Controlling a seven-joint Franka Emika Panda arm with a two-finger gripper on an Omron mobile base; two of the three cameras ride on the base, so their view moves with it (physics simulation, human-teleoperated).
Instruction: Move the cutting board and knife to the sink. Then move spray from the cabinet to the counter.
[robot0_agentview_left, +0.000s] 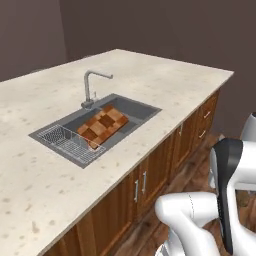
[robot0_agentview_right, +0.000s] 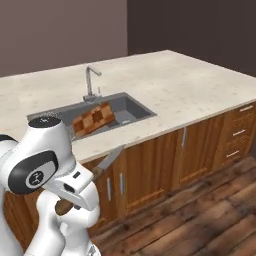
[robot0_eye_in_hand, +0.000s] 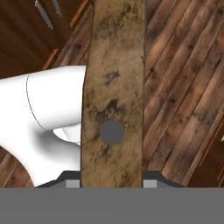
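The cutting board (robot0_agentview_left: 102, 125) (robot0_agentview_right: 92, 119), a patchwork of reddish-brown blocks, leans tilted inside the dark grey sink (robot0_agentview_left: 145, 107) (robot0_agentview_right: 131, 107). My gripper (robot0_eye_in_hand: 112, 183) is shut on the knife's brown wooden handle (robot0_eye_in_hand: 113, 87), which runs up the middle of the hand view over the wooden floor. In the right base view the knife (robot0_agentview_right: 113, 155) juts out from behind my arm, its grey blade pointing up towards the counter edge, in front of the doors below the sink. The spray is out of view.
A silver gooseneck faucet (robot0_agentview_left: 90, 87) (robot0_agentview_right: 91, 80) stands behind the sink, and a wire rack (robot0_agentview_left: 65, 141) fills the basin's left end. The beige speckled counter (robot0_agentview_left: 165, 85) (robot0_agentview_right: 190, 85) spreads around it over brown doors and drawers (robot0_agentview_right: 235, 135). Plank floor lies below.
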